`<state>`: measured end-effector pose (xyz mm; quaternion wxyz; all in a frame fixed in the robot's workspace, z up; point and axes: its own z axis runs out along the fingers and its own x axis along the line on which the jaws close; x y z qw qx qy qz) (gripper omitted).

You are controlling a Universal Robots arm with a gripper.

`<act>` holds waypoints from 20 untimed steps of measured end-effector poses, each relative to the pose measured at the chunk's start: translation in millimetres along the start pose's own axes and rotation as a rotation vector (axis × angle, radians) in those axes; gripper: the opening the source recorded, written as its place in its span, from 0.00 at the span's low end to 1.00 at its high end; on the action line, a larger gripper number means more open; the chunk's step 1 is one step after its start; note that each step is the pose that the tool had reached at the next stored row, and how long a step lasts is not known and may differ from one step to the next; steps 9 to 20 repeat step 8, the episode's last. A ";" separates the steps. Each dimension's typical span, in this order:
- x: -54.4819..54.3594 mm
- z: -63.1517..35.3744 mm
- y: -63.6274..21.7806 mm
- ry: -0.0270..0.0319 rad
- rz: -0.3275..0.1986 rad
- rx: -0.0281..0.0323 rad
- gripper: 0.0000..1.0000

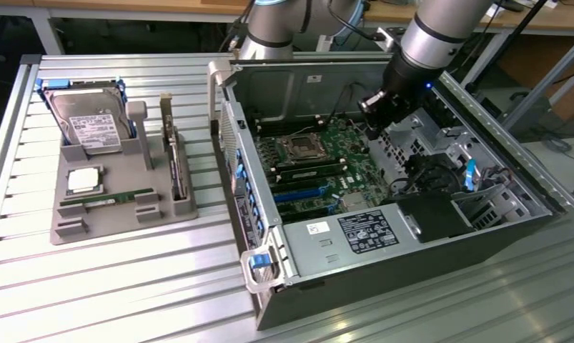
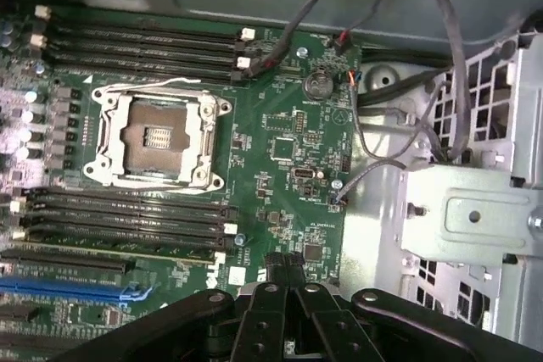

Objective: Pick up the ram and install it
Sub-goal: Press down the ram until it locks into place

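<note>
The ram [image 1: 107, 199] is a thin green stick lying in a slot of the grey fixture [image 1: 124, 225] at the exterior view's left, far from my gripper. My gripper [image 1: 374, 128] hangs inside the open computer case [image 1: 411, 250], above the green motherboard [image 1: 325, 168]. In the wrist view the gripper [image 2: 287, 290] has its black fingers pressed together, shut with nothing between them. The motherboard [image 2: 280, 142] below it shows an empty CPU socket [image 2: 159, 137] and dark memory slots [image 2: 127, 218] on either side of it, one below the socket already holding a memory stick.
The fixture also carries a hard drive [image 1: 91, 125], a square silver CPU chip [image 1: 83, 180] and an upright expansion card [image 1: 177, 168]. Loose grey cables [image 2: 407, 48] and a metal drive cage [image 2: 475, 209] crowd the case beside the motherboard. The case walls rise around my gripper.
</note>
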<state>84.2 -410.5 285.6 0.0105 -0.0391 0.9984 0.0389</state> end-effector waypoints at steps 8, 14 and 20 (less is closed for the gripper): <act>0.0 0.0 0.0 -0.0112 0.145 0.0035 0.10; 0.0 0.0 0.0 -0.0112 0.145 0.0035 0.10; 0.0 0.0 0.0 -0.0112 0.145 0.0035 0.10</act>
